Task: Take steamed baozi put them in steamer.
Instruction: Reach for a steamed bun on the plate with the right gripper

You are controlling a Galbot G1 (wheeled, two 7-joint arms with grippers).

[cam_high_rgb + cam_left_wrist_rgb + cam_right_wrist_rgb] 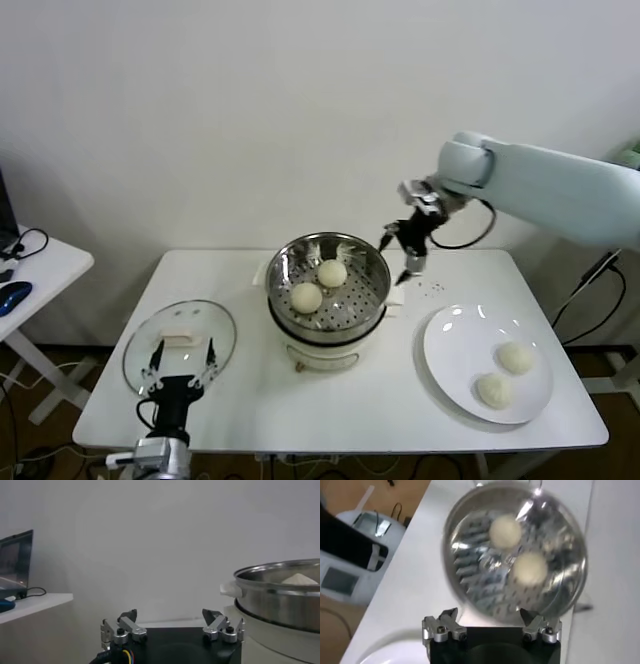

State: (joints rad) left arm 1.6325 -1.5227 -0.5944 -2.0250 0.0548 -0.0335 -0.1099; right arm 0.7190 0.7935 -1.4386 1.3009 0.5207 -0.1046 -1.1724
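The shiny steamer (295, 258) stands mid-table on its white base with two steamed baozi (332, 272) (307, 297) inside. Two more baozi (516, 357) (493, 390) lie on the white plate (455, 345) at the right. My right gripper (395, 260) hangs open and empty just beyond the steamer's right rim. From its wrist camera I look down past the right gripper (489, 617) into the steamer (470, 565) at both baozi (505, 531) (530, 568). My left gripper (183, 352) is parked open at the front left.
A round glass lid (180, 340) lies flat on the table under the left gripper (171, 615). A white side table (45, 265) with a mouse and cables stands to the far left. The steamer (280, 600) rises beside the left gripper in its wrist view.
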